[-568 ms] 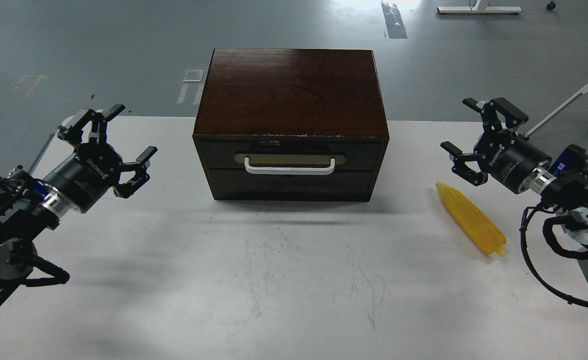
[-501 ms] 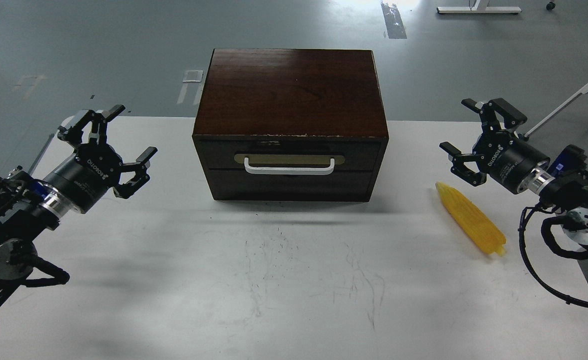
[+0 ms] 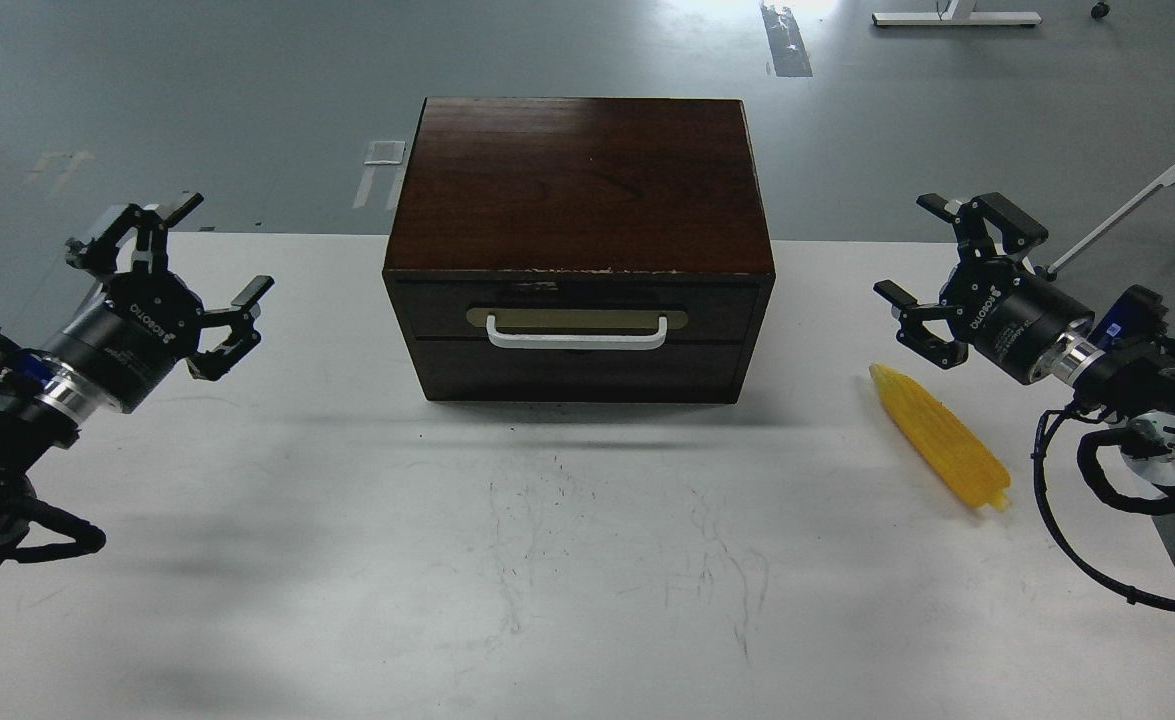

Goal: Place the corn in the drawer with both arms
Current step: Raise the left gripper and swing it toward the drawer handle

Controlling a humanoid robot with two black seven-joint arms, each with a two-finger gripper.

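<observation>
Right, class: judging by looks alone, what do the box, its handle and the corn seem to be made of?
Box: dark wood, glossy varnish, grain and glare on its top.
Handle: smooth white bar, plastic or painted metal, on a brass-coloured plate.
Corn: yellow plastic, slightly translucent, ridged.

Drawer point(image 3: 575, 312) interior hidden, shut; both arms cut off by side edges.

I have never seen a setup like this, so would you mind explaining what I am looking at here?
This is the view from a humanoid robot's head, looking down at a white table. The two black arms at the sides are its own. The left gripper and right gripper are both open and hold nothing. On the table stands a dark brown wooden box whose drawer, with a white handle, is closed. A yellow corn lies on the table to the box's right, below the right gripper.
</observation>
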